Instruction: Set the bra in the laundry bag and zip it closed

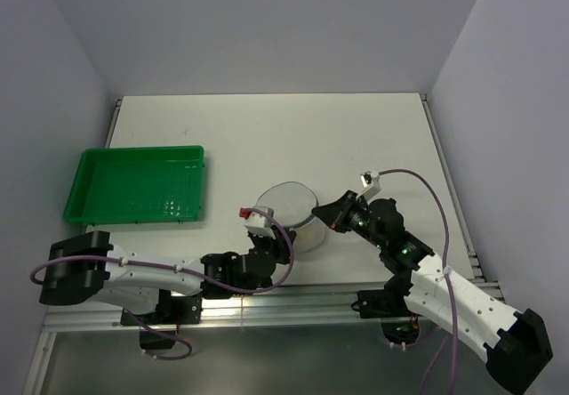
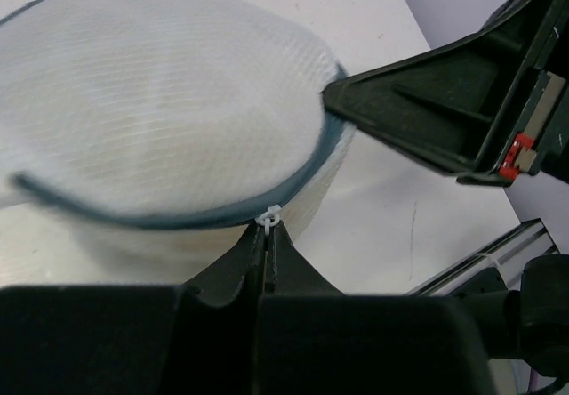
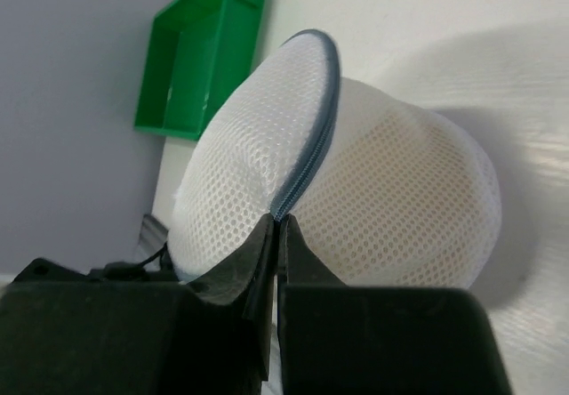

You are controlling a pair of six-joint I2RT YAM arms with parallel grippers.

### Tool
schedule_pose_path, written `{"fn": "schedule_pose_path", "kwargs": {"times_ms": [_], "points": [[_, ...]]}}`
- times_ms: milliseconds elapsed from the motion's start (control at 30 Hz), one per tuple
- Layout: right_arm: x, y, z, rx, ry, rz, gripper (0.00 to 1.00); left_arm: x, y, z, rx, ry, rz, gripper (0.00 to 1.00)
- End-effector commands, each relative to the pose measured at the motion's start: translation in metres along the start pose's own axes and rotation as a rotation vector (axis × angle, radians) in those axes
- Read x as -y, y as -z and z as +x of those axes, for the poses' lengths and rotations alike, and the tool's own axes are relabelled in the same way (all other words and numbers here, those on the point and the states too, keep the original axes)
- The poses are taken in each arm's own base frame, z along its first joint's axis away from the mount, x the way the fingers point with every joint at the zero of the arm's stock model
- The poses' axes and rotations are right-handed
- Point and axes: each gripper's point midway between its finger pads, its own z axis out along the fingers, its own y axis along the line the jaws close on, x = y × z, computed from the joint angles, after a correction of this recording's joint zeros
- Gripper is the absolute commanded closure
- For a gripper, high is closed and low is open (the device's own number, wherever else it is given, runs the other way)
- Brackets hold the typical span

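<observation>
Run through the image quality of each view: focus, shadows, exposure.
Top external: light is even and focus fair, though the laundry bag is small. Left wrist: the bag's mesh is soft and washed out, and the left tool is a near-black mass. Right wrist: the mesh weave is crisp, the bag casts a soft shadow on the table beside it, and the green tray is slightly soft.

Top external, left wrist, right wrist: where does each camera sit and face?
Top external: above and behind the robot, looking down on the table; the left arm, right arm and green tray show.
Left wrist: on the left arm, looking along the shut left gripper at the laundry bag; the right gripper shows too.
Right wrist: on the right arm, looking along its shut fingers at the bag, tray behind.
Shared: both wrist views see the bag's blue trim.
</observation>
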Motion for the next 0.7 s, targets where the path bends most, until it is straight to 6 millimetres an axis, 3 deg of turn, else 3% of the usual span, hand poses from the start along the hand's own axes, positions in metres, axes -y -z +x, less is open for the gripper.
{"fn": "schedule_pose_path", "kwargs": {"times_ms": [0, 33, 167, 267, 333, 400, 433, 533, 600, 633, 667], "points": [[0.003, -0.005, -0.034, 0.1, 0.06, 0.029, 1.0, -0.031, 0.014, -0.005, 0.012, 0.028, -0.073, 1.0], [0.007, -0.005, -0.047, 0.134, 0.056, 0.035, 1.0, -0.038, 0.017, -0.005, 0.013, 0.052, -0.09, 1.0], [0.023, -0.007, -0.069, 0.151, 0.073, 0.055, 1.0, -0.073, 0.033, -0.016, 0.048, 0.077, -0.157, 1.0], [0.025, -0.014, -0.079, 0.146, 0.085, 0.062, 1.0, -0.083, 0.041, -0.024, 0.065, 0.104, -0.165, 1.0], [0.013, -0.018, -0.081, 0.129, 0.094, 0.017, 1.0, -0.08, 0.041, -0.028, 0.078, 0.099, -0.148, 1.0], [0.01, -0.021, -0.077, 0.109, 0.068, -0.004, 0.77, -0.075, 0.038, -0.03, 0.081, 0.086, -0.148, 1.0], [0.007, -0.019, -0.075, 0.099, 0.066, -0.011, 0.49, -0.071, 0.036, -0.029, 0.079, 0.078, -0.145, 1.0], [0.004, -0.009, -0.067, 0.108, 0.074, 0.003, 0.13, -0.05, 0.024, -0.025, 0.071, 0.034, -0.117, 1.0], [0.007, -0.003, -0.042, 0.071, 0.051, 0.008, 0.06, -0.029, 0.018, -0.03, 0.084, 0.039, -0.071, 1.0], [0.002, 0.004, -0.044, 0.116, 0.03, -0.005, 0.06, -0.02, 0.013, -0.029, 0.083, 0.03, -0.062, 1.0], [0.009, 0.005, -0.031, 0.103, 0.015, 0.006, 0.05, -0.012, 0.01, -0.032, 0.094, 0.03, -0.046, 1.0]]}}
